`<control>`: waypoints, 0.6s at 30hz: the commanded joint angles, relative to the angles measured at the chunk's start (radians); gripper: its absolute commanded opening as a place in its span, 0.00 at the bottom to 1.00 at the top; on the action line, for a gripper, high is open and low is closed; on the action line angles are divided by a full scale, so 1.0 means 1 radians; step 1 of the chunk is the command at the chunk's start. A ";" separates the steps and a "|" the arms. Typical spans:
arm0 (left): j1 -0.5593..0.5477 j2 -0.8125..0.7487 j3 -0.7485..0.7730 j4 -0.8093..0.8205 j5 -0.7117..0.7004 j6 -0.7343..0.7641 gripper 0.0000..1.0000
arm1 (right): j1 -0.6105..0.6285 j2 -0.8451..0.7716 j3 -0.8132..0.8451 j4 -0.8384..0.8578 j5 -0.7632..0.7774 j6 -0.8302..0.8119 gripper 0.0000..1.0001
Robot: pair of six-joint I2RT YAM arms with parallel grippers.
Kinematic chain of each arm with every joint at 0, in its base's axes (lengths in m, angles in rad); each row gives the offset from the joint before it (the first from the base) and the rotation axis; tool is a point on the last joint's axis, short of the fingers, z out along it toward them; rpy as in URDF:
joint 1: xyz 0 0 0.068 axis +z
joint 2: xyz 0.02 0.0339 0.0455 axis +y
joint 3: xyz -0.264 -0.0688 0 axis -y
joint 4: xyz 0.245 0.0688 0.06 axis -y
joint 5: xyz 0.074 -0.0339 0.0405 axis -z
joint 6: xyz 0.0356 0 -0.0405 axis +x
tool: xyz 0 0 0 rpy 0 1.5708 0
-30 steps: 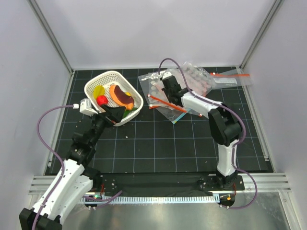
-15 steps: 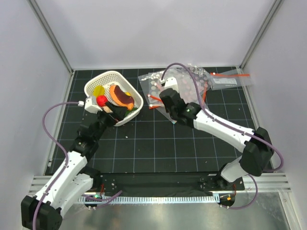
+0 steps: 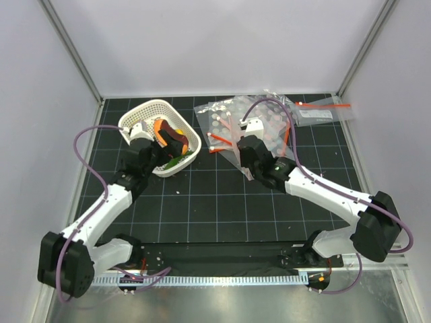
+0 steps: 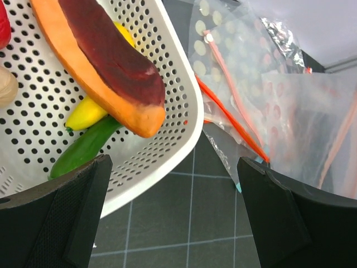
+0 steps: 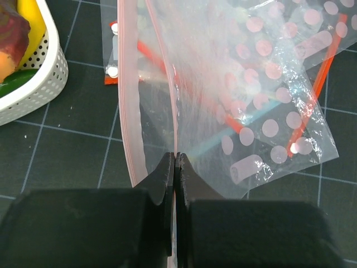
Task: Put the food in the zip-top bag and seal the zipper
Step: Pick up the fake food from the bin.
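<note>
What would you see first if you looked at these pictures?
The bright orange-brown hot dog jumps out first, lying in the white basket on the left side. Next comes the right gripper, shut on the edge of a clear bag with a pink zipper strip, just right of the basket.

White walls (image 3: pixel 215 47) fill the upper frame, with aluminium posts (image 3: pixel 72 50) at the corners. A black gridded mat (image 3: pixel 222 208) spans the centre, and a metal tabletop (image 3: pixel 236 303) runs along the bottom.
</note>
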 commanded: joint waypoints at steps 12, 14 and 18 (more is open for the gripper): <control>0.042 0.316 0.156 -0.025 0.062 -0.301 1.00 | 0.003 -0.038 0.000 0.075 0.011 0.020 0.01; 0.064 0.353 0.151 0.012 0.084 -0.351 1.00 | 0.003 -0.038 0.002 0.075 0.013 0.018 0.01; 0.121 0.421 0.133 0.103 0.171 -0.422 1.00 | 0.003 -0.044 -0.001 0.076 0.022 0.020 0.01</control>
